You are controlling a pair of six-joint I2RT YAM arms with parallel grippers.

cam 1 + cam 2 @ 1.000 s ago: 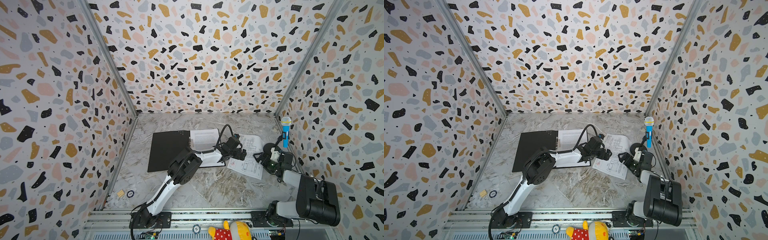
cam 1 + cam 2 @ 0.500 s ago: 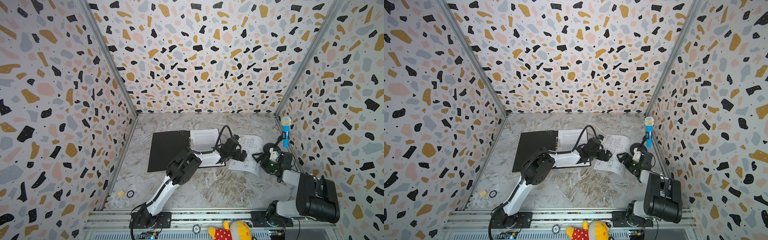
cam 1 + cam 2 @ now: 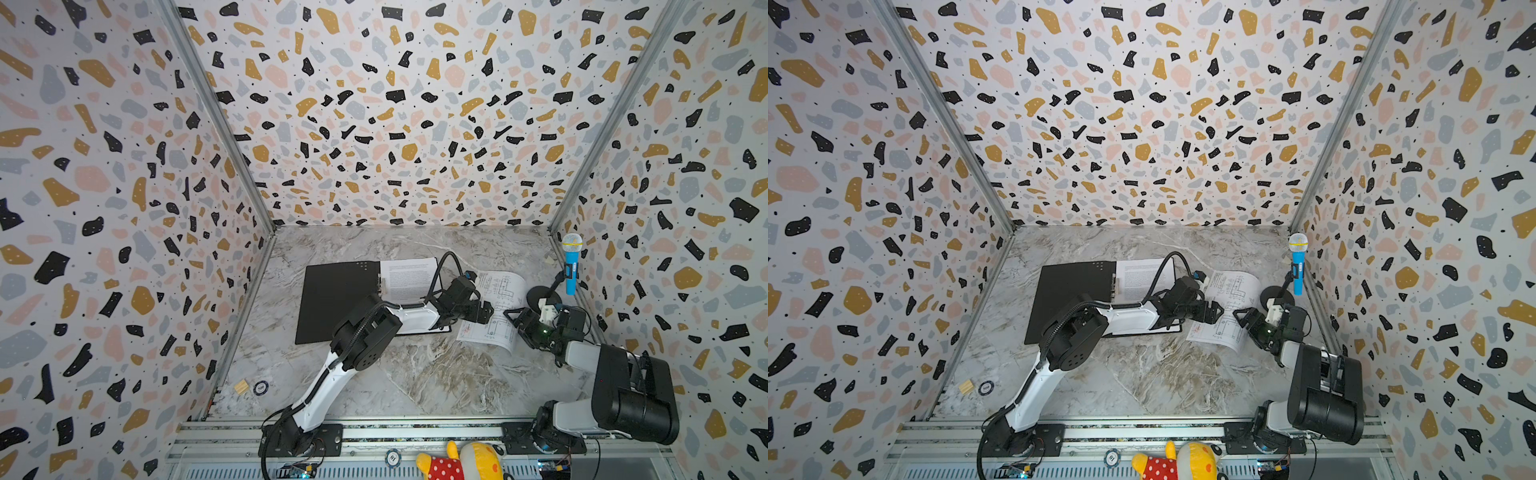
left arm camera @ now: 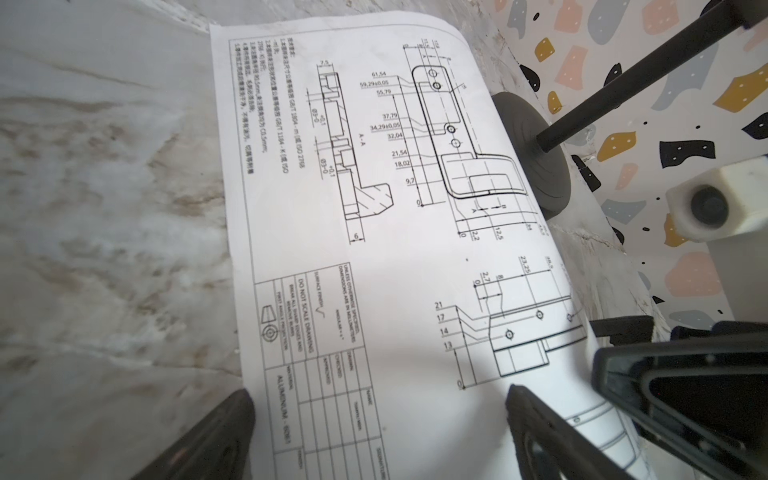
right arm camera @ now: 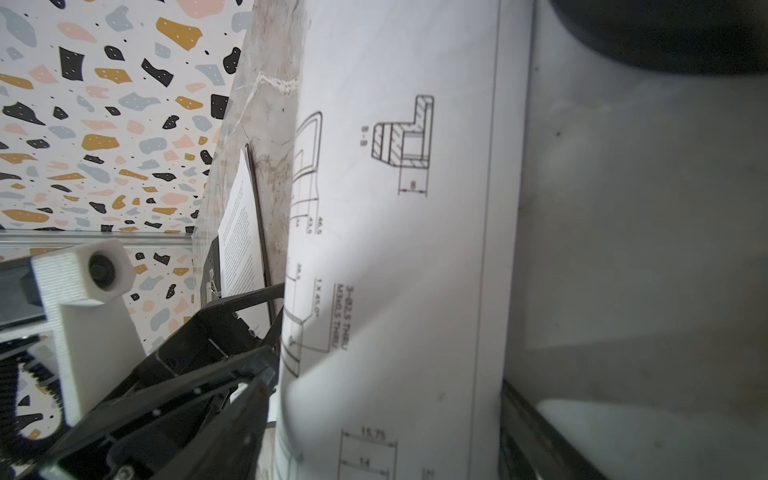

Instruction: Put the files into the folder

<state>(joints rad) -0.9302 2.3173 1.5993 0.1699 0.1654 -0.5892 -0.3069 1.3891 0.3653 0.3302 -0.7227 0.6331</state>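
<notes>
The folder point(image 3: 332, 299) lies open and black side up at the table's middle in both top views. A text sheet of the files point(image 3: 409, 276) rests on its right half. To the right, the drawing sheet point(image 3: 498, 291) lies on the table, its near right edge curled up. My left gripper point(image 3: 487, 311) hovers open over that sheet, fingers point(image 4: 216, 436) wide apart. My right gripper point(image 3: 513, 318) is open at the sheet's right side, and the curled paper point(image 5: 395, 291) stands between its fingers point(image 5: 245, 415).
A blue toy microphone point(image 3: 571, 266) on a black stand with a round base point(image 3: 540, 296) is close behind the right gripper by the right wall. A small wooden block point(image 3: 241, 386) and a round token point(image 3: 260, 387) lie front left. A plush toy point(image 3: 461, 461) sits at the front rail.
The right gripper has pushed left into the drawing sheet's right edge, which has buckled up between its jaws, and the jaws have narrowed a little. The left gripper has hardly moved.
</notes>
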